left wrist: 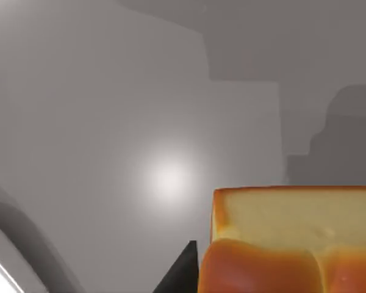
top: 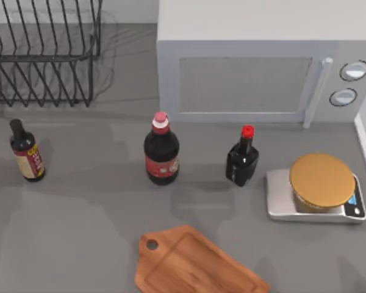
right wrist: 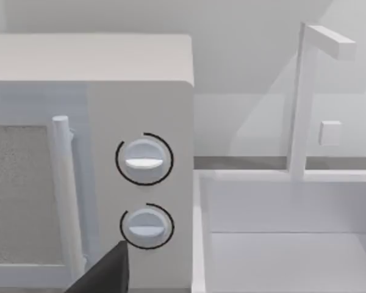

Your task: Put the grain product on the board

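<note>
Touching left end effector fingertip [left wrist: 182, 268]: bread [left wrist: 293, 244]

Three bottles [top: 161, 155], one board [top: 195, 264], one microwave [top: 262, 61], one scale [top: 314, 198], one loaf [left wrist: 293, 244].

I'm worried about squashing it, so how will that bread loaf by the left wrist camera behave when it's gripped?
The bread loaf looks soft and light, with a puffy glazed crust, so it probably dents under a firm pinch. Its flat cut face and blocky shape suggest it won't roll. The glossy crust may be slightly slippery.
</note>
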You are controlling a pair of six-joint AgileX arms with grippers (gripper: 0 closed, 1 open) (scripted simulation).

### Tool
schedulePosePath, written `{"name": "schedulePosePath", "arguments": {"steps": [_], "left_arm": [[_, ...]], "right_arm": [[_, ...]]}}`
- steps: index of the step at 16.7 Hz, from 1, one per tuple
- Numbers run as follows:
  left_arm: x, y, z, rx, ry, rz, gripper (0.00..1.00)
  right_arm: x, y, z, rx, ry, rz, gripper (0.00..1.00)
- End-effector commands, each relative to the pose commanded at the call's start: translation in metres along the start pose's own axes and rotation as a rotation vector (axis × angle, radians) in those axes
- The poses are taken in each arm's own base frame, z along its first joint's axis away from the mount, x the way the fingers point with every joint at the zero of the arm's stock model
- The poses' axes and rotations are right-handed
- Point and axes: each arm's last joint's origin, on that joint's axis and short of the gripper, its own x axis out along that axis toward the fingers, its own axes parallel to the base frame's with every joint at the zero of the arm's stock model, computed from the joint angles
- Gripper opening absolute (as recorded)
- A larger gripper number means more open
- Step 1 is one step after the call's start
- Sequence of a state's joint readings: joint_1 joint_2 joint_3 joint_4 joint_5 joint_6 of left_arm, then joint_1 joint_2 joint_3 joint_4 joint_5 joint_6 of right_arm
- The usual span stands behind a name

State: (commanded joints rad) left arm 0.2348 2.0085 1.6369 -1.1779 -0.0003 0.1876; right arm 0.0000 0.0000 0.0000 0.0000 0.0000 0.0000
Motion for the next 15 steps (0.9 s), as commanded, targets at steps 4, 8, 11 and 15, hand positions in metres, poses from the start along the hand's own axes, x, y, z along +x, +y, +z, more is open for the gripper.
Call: {"name": "schedulePosePath", "arguments": {"steps": [4,8,11,15], "left_arm": [[-0.007,0.001,-0.001,-0.007,-0.002,-0.006,0.0],[-0.013,-0.004,-0.002,0.037,-0.018,0.0,0.0],[-0.038,-0.027,-0.006,0.221,-0.088,0.015,0.0],[-0.07,-0.094,-0.022,0.709,-0.188,0.036,0.0]], "right_arm": [[0.0,0.0,0.0,0.0,0.0,0.0,1.0],[0.0,0.0,0.0,0.0,0.0,0.0,1.0],[0.0,0.0,0.0,0.0,0.0,0.0,1.0],[0.0,0.0,0.0,0.0,0.0,0.0,1.0]]}}
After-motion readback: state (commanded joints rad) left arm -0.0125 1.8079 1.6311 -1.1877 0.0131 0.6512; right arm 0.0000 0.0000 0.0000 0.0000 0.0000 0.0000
